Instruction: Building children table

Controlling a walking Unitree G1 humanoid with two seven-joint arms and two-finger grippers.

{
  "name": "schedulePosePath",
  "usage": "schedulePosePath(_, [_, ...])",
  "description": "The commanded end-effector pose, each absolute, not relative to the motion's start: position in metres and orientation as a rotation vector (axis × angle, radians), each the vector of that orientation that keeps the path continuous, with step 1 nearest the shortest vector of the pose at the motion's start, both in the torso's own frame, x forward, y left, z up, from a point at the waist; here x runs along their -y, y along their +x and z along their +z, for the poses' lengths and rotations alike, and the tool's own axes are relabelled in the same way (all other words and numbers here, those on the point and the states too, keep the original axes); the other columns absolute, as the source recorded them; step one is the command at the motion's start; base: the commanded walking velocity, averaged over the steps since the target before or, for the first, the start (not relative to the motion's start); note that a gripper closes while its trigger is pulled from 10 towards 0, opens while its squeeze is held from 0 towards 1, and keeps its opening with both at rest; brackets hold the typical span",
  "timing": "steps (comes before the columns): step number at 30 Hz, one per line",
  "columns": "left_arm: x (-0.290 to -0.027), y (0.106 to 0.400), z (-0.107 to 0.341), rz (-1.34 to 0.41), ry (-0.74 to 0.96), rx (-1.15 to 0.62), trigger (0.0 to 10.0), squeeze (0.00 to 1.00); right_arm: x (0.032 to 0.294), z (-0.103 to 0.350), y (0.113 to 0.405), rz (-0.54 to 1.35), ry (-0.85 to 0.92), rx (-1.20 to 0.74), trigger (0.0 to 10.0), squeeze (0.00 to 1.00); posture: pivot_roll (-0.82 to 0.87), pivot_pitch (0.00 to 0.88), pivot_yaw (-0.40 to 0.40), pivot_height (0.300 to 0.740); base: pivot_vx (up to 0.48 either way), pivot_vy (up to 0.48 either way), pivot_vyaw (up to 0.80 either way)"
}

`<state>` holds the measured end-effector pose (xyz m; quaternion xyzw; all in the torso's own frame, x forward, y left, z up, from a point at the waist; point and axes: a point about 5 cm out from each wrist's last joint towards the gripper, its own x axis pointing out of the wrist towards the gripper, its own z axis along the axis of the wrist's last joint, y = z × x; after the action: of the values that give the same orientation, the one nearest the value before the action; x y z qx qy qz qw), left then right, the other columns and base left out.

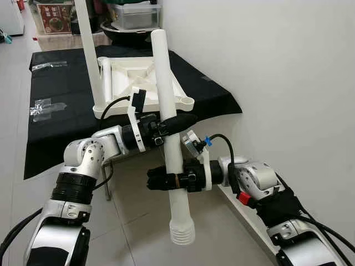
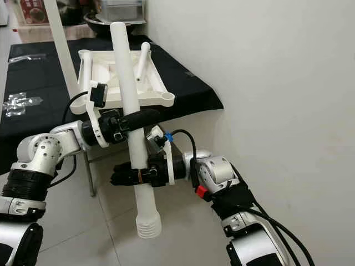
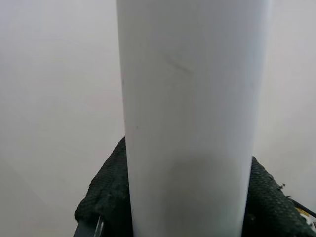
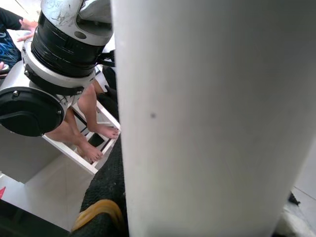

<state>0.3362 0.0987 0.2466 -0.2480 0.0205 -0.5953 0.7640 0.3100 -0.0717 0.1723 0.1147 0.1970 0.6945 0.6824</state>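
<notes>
A long white table leg (image 1: 166, 94) stands nearly upright in the air in front of me, its ribbed threaded end (image 1: 182, 233) pointing at the floor. My left gripper (image 1: 180, 122) is shut on the leg at mid-height. Just below, my right gripper (image 1: 158, 180) is shut on it from the other side. Behind the leg, the white tabletop (image 1: 125, 75) lies upside down on a black-covered table (image 1: 61, 105). One leg (image 1: 87, 50) stands fitted in its near left corner and another leg (image 1: 105, 77) lies beside it. Up close, the held leg (image 3: 192, 118) rests against a black finger pad (image 3: 106, 197).
A white wall (image 1: 277, 66) runs close along my right. Strips of clear tape are stuck on the black cloth, and a clear bin (image 1: 136, 16) stands at the back. A person's bare feet (image 4: 94, 140) show by a white frame. Tiled floor (image 1: 138, 221) lies below.
</notes>
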Motion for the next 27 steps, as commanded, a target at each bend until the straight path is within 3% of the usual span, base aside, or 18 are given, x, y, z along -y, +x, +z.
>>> schedulePosePath(1, [-0.094, 0.337, 0.258, -1.307, -0.556, 0.008, 10.0, 0.00, 0.051, 0.181, 0.303, 1.663, 0.242, -0.410, 0.0, 0.00, 0.05, 0.019, -0.069, 0.740, 0.000, 0.000, 0.00])
schedulePosePath(6, [-0.093, 0.340, 0.255, -1.272, -0.585, -0.040, 10.0, 0.00, 0.050, 0.181, 0.303, 1.667, 0.247, -0.409, 0.0, 0.00, 0.05, 0.017, -0.069, 0.740, 0.000, 0.000, 0.00])
schedulePosePath(7, [-0.093, 0.340, 0.254, -1.265, -0.591, -0.041, 10.0, 1.00, 0.050, 0.181, 0.303, 1.669, 0.248, -0.408, 0.0, 0.00, 0.05, 0.017, -0.069, 0.740, 0.000, 0.000, 0.00])
schedulePosePath(19, [-0.097, 0.335, 0.246, -1.266, -0.552, -0.059, 10.0, 1.00, 0.056, 0.179, 0.304, 1.658, 0.245, -0.408, 0.0, 0.00, 0.06, 0.016, -0.066, 0.740, 0.000, 0.000, 0.00])
schedulePosePath(20, [-0.099, 0.333, 0.246, -1.274, -0.566, -0.060, 10.0, 0.00, 0.059, 0.178, 0.305, 1.649, 0.243, -0.408, 0.0, 0.00, 0.06, 0.013, -0.065, 0.740, 0.000, 0.000, 0.00])
schedulePosePath(27, [-0.109, 0.321, 0.252, -1.309, -0.594, -0.015, 10.0, 0.00, 0.079, 0.178, 0.317, 1.561, 0.226, -0.389, 0.0, 0.00, 0.06, 0.015, -0.065, 0.740, 0.000, 0.000, 0.00])
